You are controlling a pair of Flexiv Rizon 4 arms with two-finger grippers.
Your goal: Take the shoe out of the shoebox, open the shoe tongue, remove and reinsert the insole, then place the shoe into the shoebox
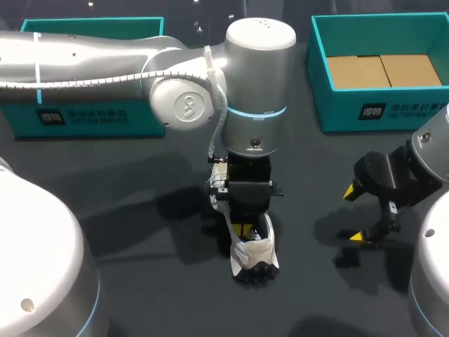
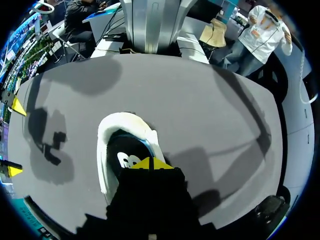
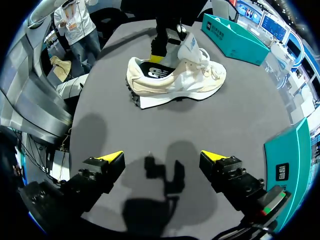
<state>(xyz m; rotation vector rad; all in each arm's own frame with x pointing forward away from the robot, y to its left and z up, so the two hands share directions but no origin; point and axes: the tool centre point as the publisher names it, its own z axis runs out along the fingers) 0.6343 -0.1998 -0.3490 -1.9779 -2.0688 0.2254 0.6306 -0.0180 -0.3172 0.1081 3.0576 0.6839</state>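
A white sneaker (image 1: pixel 260 250) lies on the dark table near the middle, sole down, with its heel toward the front edge. Its tongue (image 3: pixel 190 47) stands pulled up. My left gripper (image 1: pixel 243 229) points down at a slight tilt into the shoe's opening. In the left wrist view the left gripper (image 2: pixel 150 163) is shut, its yellow tips together over the black insole (image 2: pixel 126 150) inside the white sneaker (image 2: pixel 106 145). I cannot tell whether the tips pinch the insole. My right gripper (image 3: pixel 161 157) hovers open and empty above bare table, to the right of the sneaker (image 3: pixel 175 82).
An open teal shoebox (image 1: pixel 382 105) with a brown cardboard bottom stands at the back right. A second teal box (image 1: pixel 84 112) stands at the back left, partly behind my left arm. The right wrist view has one teal box (image 3: pixel 235 37) beyond the shoe and another (image 3: pixel 287 160) beside my right gripper.
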